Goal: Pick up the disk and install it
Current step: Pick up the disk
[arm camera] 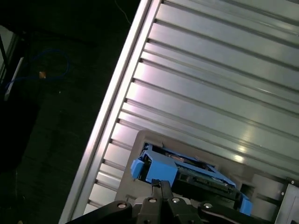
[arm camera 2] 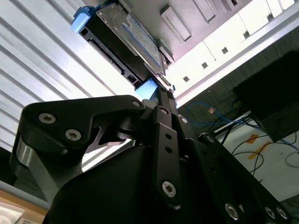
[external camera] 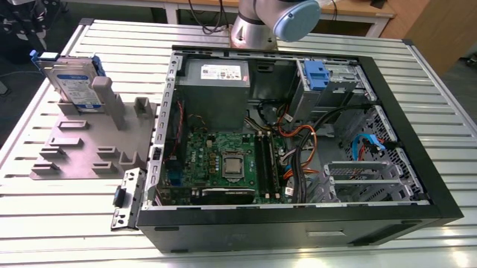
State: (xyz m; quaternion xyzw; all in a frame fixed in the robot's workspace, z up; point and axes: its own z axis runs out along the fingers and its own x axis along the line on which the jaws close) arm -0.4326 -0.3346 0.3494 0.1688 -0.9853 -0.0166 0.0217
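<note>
The slatted metal table (external camera: pixel 417 72) is carrying everything, and its bare slats are leaving wide room around the work. The open computer case (external camera: pixel 447 207) is lying on its side across the middle of the exterior view. Its raised black rim is forming an edge that anything carried inward has to clear. At about one o'clock inside the case, the drive bay (external camera: pixel 335 84) is sitting just beside loose cables (external camera: pixel 298 134), so room there is looking tight.

At nine o'clock of the case, the grey stand (external camera: pixel 75 151) is lying close alongside it. At the stand's eleven o'clock, the disk (external camera: pixel 73 84) is standing on edge between grey posts, not yet lifted.

In both wrist views the gripper (arm camera 2: pixel 162 95) (arm camera: pixel 160 184) is hanging apart from the disk (arm camera 2: pixel 126 39) (arm camera: pixel 187 170) and pointing toward its blue carrier end. Its fingers are pressing together on nothing.

I judge the pick-up is only being approached. A grasp is calling for the fingers to part wider than the disk's thin body and to straddle it clear of the neighbouring post.
</note>
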